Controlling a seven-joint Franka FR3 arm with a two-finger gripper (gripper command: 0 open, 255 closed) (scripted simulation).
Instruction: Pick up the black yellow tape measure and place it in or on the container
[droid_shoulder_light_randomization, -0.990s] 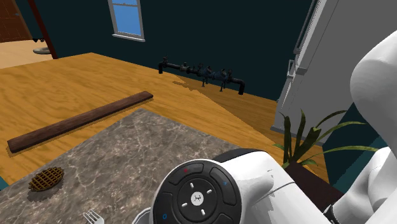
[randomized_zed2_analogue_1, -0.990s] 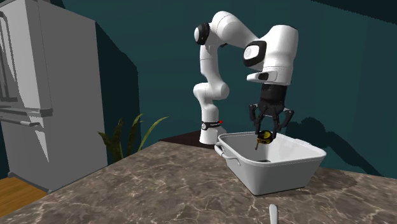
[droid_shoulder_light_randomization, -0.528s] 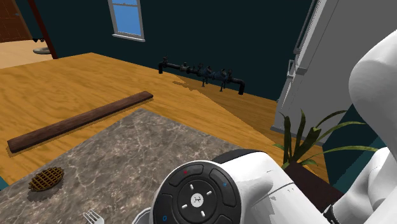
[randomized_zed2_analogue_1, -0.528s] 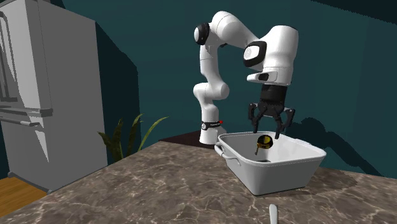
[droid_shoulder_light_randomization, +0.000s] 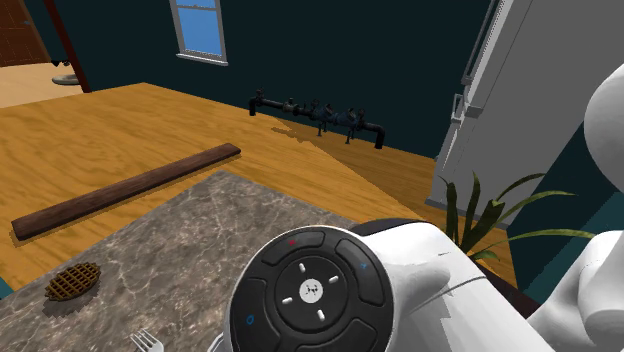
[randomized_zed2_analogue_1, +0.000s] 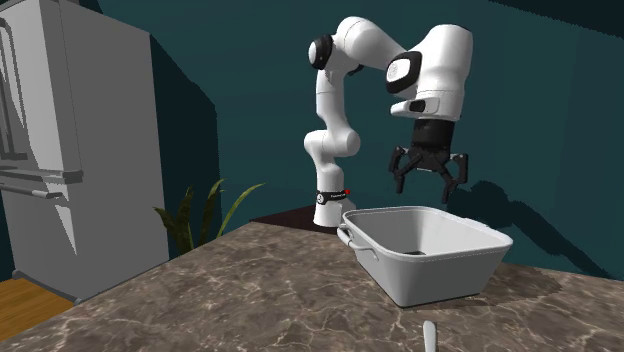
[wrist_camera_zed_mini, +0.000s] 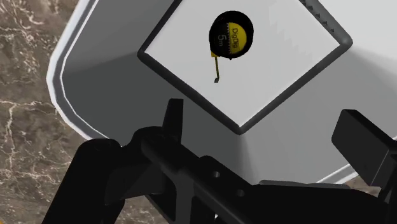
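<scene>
One round black-and-yellow tape measure (wrist_camera_zed_mini: 231, 35) lies in one smooth white rectangular container (randomized_zed2_analogue_1: 440, 272), tape tip seemingly out. The jaws stand apart above

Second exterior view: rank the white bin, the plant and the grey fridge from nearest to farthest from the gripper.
1. The white bin, directly below the open gripper.
2. The plant, off toward that view's left and lower than the gripper.
3. The grey fridge, at that view's far left, beyond the plant.

Arm (randomized_zed2_analogue_1: 328, 110) arched high, pincer (randomized_zed2_analogue_1: 424, 188) spread, empty
</scene>
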